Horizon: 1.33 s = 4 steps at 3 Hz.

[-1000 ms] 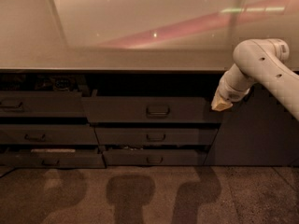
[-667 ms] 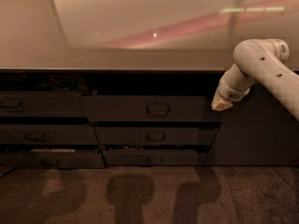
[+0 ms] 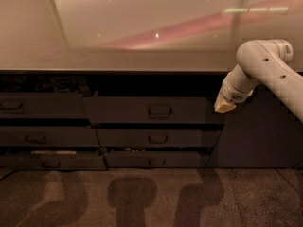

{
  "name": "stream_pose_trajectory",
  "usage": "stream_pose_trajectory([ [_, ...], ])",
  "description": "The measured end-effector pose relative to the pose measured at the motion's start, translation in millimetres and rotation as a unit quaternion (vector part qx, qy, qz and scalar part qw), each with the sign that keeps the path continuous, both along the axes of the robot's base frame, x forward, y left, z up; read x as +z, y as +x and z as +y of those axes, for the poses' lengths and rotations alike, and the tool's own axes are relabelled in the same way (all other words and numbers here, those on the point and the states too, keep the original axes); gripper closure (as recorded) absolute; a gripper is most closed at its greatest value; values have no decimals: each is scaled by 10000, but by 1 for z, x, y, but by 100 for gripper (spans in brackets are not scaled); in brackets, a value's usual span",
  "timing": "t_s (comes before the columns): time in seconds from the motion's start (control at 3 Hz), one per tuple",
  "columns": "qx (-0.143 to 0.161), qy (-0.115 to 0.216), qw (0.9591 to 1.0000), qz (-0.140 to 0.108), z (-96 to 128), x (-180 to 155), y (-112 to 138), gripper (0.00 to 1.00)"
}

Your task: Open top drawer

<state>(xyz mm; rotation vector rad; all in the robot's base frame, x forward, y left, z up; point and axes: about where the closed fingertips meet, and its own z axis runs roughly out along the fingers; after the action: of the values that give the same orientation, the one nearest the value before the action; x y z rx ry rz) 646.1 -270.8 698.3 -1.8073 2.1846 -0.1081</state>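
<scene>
The top drawer (image 3: 151, 110) is the widest dark grey front in the middle stack, with a small rounded handle (image 3: 160, 111) at its centre. It stands pulled out from the counter, further than the two narrower fronts below it. My gripper (image 3: 224, 106) hangs from the white arm (image 3: 265, 65) at the drawer's right end, level with the front's upper right corner. The gripper's tip is pale and points down and left.
A glossy counter top (image 3: 142, 32) runs above the drawers. Two shallower drawers (image 3: 157, 138) sit under the top one. A left stack of drawers (image 3: 42, 136) is also partly pulled out. A dark cabinet panel (image 3: 260, 136) is at the right. Speckled floor (image 3: 151, 197) lies in front.
</scene>
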Motion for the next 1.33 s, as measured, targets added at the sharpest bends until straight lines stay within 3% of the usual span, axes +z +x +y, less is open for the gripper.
stream_pose_trajectory([
  [0.67, 0, 0, 10000, 0, 0, 0, 0, 11],
  [1.0, 0, 0, 10000, 1, 0, 0, 0, 0],
  [1.33, 0, 0, 10000, 1, 0, 0, 0, 0],
])
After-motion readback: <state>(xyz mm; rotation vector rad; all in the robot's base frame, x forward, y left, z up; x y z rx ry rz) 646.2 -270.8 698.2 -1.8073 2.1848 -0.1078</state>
